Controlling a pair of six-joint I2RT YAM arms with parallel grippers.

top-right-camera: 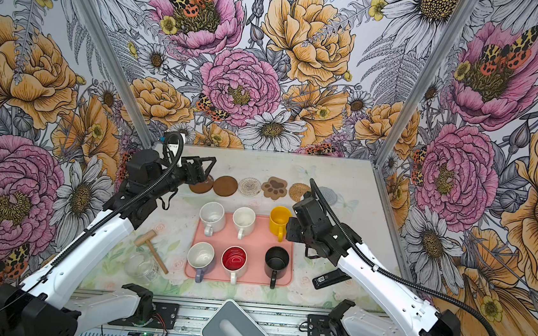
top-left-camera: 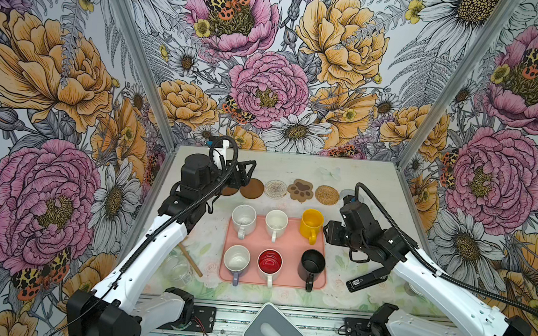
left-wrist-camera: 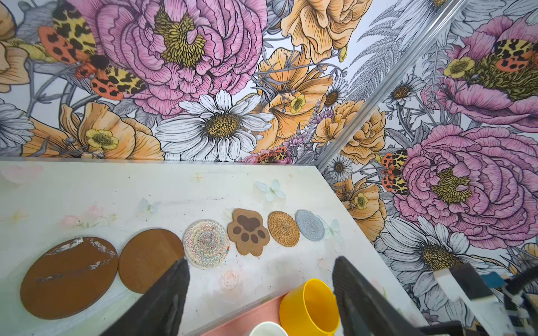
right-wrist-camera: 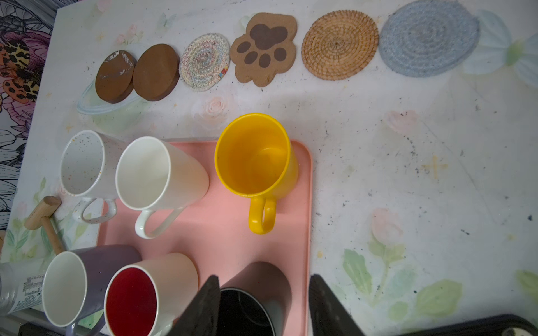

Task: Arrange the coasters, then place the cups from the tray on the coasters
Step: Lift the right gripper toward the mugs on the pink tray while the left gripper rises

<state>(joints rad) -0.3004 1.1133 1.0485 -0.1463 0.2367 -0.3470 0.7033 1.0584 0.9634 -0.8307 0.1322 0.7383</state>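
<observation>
Six coasters (right-wrist-camera: 263,49) in one row on the worktop (right-wrist-camera: 407,145), just beyond the left hand (left-wrist-camera: 260,261), spread apart, empty. Six cups (right-wrist-camera: 253,157) on one tray (right-wrist-camera: 221,232), near the right hand (right-wrist-camera: 265,277), likewise apart and empty.

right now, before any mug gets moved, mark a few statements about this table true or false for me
1. The yellow mug stands on a coaster. False: it stands on the pink tray.
2. The paw coaster lies between the pale woven coaster and the rattan coaster. True.
3. The left end effector grips a mug. False: it is open and empty.
4. The black mug stands on the tray. True.
</observation>
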